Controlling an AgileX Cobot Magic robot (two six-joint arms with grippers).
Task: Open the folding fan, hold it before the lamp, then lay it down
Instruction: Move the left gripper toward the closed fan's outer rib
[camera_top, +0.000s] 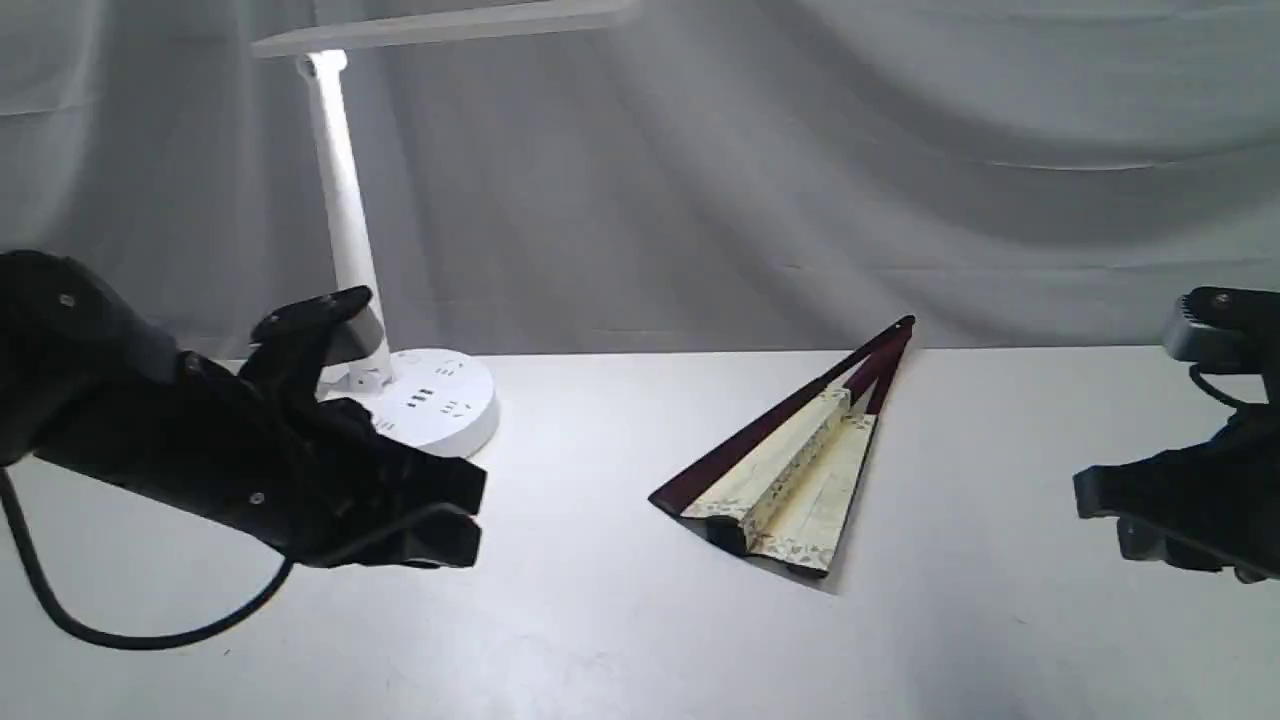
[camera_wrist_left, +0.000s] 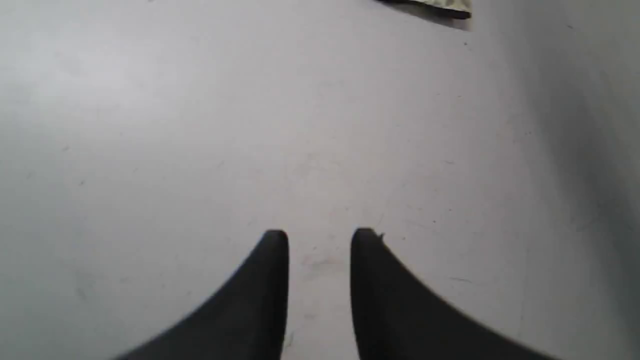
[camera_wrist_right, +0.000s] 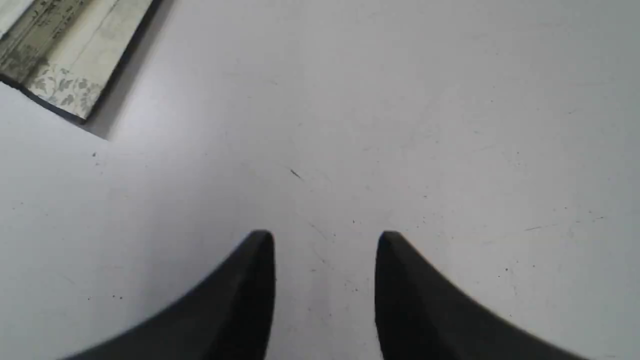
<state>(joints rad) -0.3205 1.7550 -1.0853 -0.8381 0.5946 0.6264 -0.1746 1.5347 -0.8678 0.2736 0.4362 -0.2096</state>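
So, your pleated paper folding fan lies partly spread on the smooth table, right of the slim white lamp. Your left gripper and right gripper are both parted and well clear of its edges.

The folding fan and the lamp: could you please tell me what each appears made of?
The cream pleated folding fan looks like matte paper, creased and printed, on dark maroon guards, probably wood. The white desk lamp looks like smooth, slightly glossy moulded plastic.
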